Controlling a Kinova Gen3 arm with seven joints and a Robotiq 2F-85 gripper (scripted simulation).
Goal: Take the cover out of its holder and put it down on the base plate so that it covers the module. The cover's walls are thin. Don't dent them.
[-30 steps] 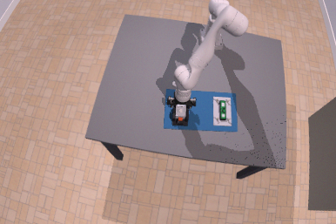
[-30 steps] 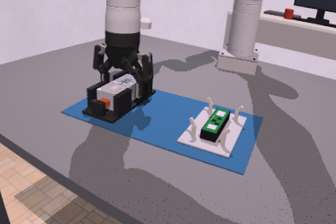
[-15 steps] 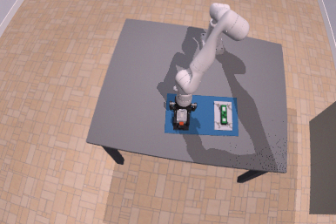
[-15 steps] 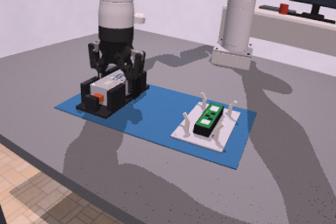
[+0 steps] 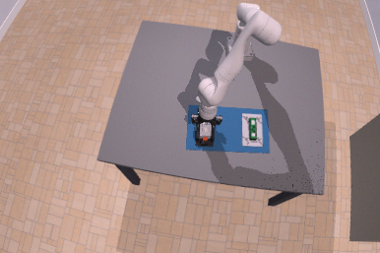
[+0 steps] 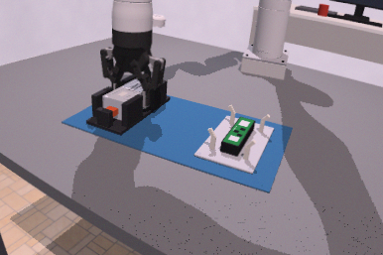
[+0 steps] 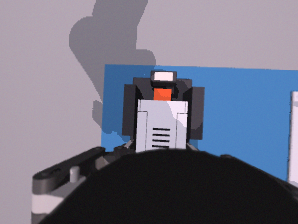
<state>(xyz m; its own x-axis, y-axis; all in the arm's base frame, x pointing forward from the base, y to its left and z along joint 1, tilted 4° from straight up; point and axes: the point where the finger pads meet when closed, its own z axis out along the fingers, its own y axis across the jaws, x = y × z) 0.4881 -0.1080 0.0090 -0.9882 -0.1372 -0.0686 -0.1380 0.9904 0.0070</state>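
The light grey cover [image 5: 206, 129] [image 6: 115, 102] [image 7: 162, 117], with an orange mark at its front end, sits in the black holder [image 6: 132, 111] [image 7: 198, 112]. My gripper [image 5: 207, 120] [image 6: 130, 88] [image 7: 159, 149] points down over the cover, one finger at each long side. It is partly open, its fingers low beside the walls; the wrist view hides most of the contact area, and no firm grip shows. The green-topped black module [image 5: 253, 129] [image 6: 239, 135] lies on the white base plate [image 5: 245, 130] [image 6: 215, 160], away from the gripper.
Holder and base plate both stand on the blue mat [image 5: 231, 125] [image 6: 179, 121] [image 7: 240, 110]. Several thin upright clips, one of them a near clip [image 6: 212, 141], rise around the module. The holder's black walls stand close to the fingers.
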